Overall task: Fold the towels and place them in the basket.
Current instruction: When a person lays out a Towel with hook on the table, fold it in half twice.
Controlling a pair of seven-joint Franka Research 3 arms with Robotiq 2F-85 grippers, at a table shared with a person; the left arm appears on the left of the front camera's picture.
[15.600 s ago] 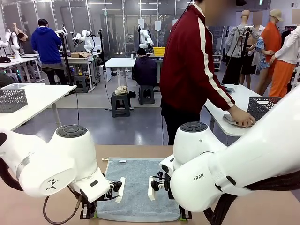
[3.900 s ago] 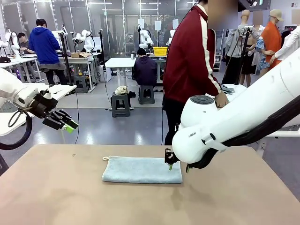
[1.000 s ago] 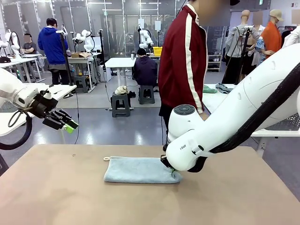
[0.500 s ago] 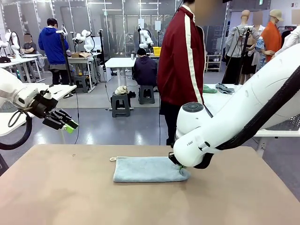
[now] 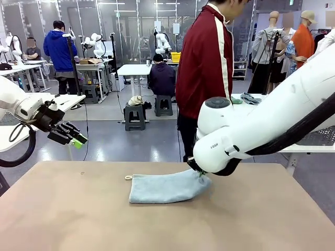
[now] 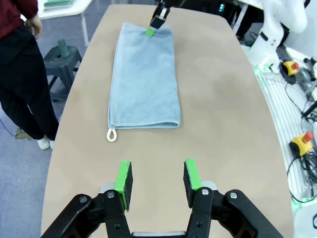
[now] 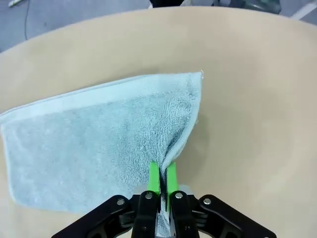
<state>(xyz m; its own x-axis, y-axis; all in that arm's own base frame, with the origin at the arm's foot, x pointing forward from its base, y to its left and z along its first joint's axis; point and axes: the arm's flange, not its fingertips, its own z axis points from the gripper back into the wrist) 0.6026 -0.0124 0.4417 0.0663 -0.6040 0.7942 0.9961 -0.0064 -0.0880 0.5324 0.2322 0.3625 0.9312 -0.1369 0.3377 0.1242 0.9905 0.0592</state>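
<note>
Item: one dusty grey-blue terry-cloth towel (image 5: 162, 188), lying on the tan rounded desk (image 5: 63, 209) about midway between its left and right edges and somewhat nearer the far edge than the near one. Condition: laid as a narrow doubled strip, most of it flat on the desk, the right end raised off the surface and drawn into a peak. Orientation: the long axis runs left to right, parallel to the desk's near edge. A small white loop tab (image 5: 127, 178) sits at the far corner of the left end and points toward the desk's left edge. The lifted end points toward the right edge. Right gripper (image 7: 162, 173): its fingers are closed down to a sliver, pinching a ridge of the towel's right short edge between the green pads. Left gripper (image 5: 73, 138): it hangs high over the desk's left part, well apart from the towel, with its fingers (image 6: 124, 181) parted to a middling gap and nothing between them. Dark grey lattice-walled basket (image 5: 320, 137): it is partly hidden behind the right arm, on a white side table beyond the desk's right edge, and its contents cannot be told. Folded sea-green cloth (image 6: 58, 4) lies on that side table. Progress, as a judgement: the lengthwise fold looks complete and a second fold, bringing the right end over toward the loop end, appears to be in hand. Left to do: finishing that fold, moving this towel to the basket, and the remaining sea-green towels.
</note>
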